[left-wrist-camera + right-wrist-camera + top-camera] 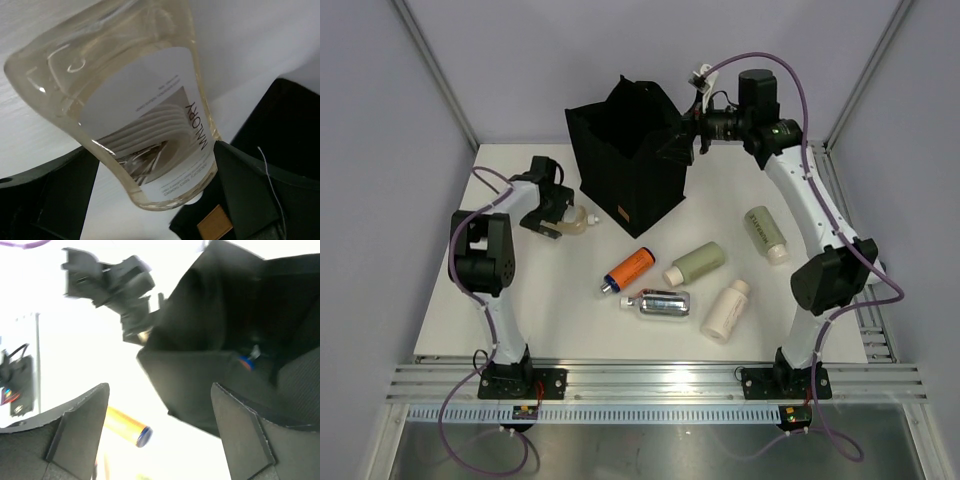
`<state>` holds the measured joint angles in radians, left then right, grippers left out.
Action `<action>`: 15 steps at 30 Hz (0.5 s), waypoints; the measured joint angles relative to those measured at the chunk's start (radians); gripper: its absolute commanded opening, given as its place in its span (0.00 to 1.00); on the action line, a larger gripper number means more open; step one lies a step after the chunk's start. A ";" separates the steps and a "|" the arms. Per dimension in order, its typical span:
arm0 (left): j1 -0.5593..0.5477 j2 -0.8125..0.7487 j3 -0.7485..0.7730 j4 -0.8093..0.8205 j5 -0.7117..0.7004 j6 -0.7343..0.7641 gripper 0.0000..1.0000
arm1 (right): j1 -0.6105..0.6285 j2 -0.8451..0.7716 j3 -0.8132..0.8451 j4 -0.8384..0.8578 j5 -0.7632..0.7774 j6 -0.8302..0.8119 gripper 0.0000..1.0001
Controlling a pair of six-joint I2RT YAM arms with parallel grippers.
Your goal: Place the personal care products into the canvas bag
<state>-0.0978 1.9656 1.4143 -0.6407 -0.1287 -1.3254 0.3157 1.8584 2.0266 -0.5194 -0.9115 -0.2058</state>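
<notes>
Overhead view: the black canvas bag (pixel 625 165) stands upright and open at the far centre of the white table (pixel 520 320), boxy, matte fabric. The left tool (pixel 558 216) is just left of the bag, open around the clear amber bottle (pixel 576 222). The right tool (pixel 682 148) is at the bag's right rim. Five products lie on their sides near the bag: an orange bottle (pixel 628 270) with blue cap, a sage-green bottle (pixel 697 263), a second sage-green bottle (pixel 765 233), a shiny silver bottle (pixel 663 303) and a cream bottle (pixel 726 310). The left wrist view alone shows the clear bottle's rounded, glossy, see-through body with pale liquid and a white printed label, between both open fingers (pixel 250 195), and the bag's tan label (pixel 215 222). The right wrist view alone shows the right tool spread wide and gripping nothing, and, inside the bag, a blue cap (pixel 245 362) with a sliver of orange.
</notes>
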 measured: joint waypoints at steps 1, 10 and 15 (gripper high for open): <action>0.001 0.012 0.009 0.005 0.001 -0.014 0.99 | -0.005 -0.024 -0.021 -0.009 -0.016 -0.008 0.92; 0.017 0.220 0.304 -0.258 0.001 -0.109 0.99 | -0.040 -0.095 -0.113 -0.095 -0.121 -0.049 0.94; 0.027 0.374 0.558 -0.489 -0.018 -0.085 0.86 | -0.062 -0.096 -0.124 -0.116 -0.158 -0.043 0.93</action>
<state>-0.0711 2.3394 1.9728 -1.1301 -0.1471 -1.4105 0.2539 1.7622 1.9030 -0.6350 -1.0695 -0.2489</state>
